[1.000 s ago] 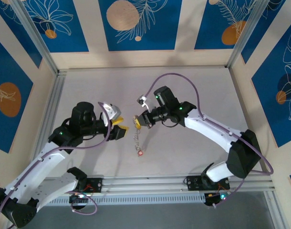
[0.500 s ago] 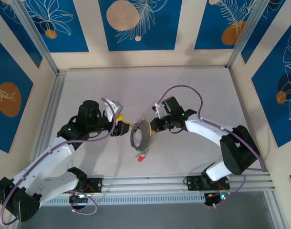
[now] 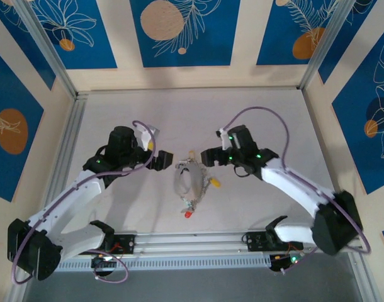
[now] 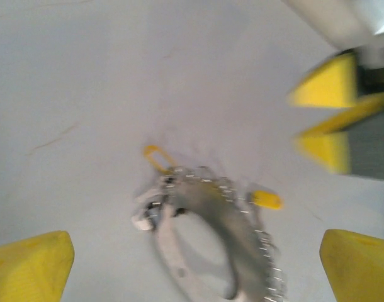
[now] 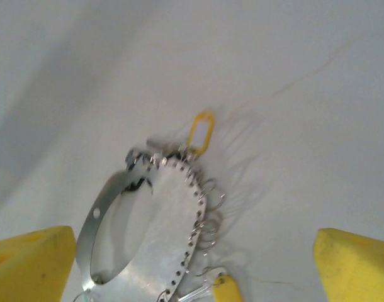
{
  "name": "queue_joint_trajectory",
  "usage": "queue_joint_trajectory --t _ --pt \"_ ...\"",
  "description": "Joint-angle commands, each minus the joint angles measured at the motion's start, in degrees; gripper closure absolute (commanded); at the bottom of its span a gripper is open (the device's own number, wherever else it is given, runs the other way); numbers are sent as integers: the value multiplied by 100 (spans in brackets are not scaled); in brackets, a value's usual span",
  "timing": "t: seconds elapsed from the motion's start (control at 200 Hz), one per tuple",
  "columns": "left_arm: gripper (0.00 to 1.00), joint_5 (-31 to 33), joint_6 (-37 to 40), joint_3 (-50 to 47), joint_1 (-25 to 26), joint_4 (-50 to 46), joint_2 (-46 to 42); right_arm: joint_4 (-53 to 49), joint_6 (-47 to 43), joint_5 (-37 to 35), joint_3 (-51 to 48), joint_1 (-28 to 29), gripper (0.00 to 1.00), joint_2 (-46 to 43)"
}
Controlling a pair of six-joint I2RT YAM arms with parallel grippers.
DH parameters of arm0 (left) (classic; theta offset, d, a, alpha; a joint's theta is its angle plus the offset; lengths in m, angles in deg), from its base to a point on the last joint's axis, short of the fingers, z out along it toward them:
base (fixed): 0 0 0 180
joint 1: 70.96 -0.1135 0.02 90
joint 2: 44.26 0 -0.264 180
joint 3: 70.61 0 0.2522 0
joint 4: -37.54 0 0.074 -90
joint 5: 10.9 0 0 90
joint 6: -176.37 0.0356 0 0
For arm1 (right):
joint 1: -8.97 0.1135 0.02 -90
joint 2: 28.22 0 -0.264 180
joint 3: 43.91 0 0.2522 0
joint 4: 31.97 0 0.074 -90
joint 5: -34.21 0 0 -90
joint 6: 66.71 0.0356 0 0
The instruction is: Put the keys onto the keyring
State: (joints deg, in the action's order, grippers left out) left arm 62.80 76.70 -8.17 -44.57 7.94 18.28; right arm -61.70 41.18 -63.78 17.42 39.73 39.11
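The keyring (image 3: 188,181) is an oval grey metal band with small rings along its edge, lying on the table between the two arms. Keys hang from it: a yellow tag (image 3: 213,183) on its right and a red tag (image 3: 187,214) at its near end. My left gripper (image 3: 167,160) is open just left of the ring's far end, touching nothing. My right gripper (image 3: 204,157) is open just right of it. The left wrist view shows the keyring (image 4: 208,217) blurred ahead of the gripper (image 4: 192,270). The right wrist view shows the keyring (image 5: 95,217), a yellow tag (image 5: 227,291) and the gripper (image 5: 192,264).
The pale grey table (image 3: 255,113) has a raised aluminium rail (image 3: 66,145) on its left and a slotted rail (image 3: 198,242) along the near edge. The right gripper's yellow fingers (image 4: 333,110) show at the upper right of the left wrist view. A yellow loop tag (image 5: 201,132) lies at the ring's far end.
Both grippers have opened and let go of the keyring, which now lies on the table. The right arm has drawn back from it, rightward.
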Motion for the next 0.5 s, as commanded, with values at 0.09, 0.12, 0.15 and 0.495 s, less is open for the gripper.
queue_joint_trajectory --t 0.09,0.12,0.15,0.495 --pt "0 2617 -437 -377 -283 608 295 1069 -205 -959 -1052 -936 1 -1330" --pt "0 2875 -386 -500 -300 863 298 1234 -166 -748 -1212 -1145 1 -1435" --pt "0 3145 -338 -622 -310 1115 309 1416 -163 -517 -1318 -1343 1 -1478" --pt "0 4715 966 -1111 -768 2362 765 4152 -541 -163 -2835 -2740 1 -987"
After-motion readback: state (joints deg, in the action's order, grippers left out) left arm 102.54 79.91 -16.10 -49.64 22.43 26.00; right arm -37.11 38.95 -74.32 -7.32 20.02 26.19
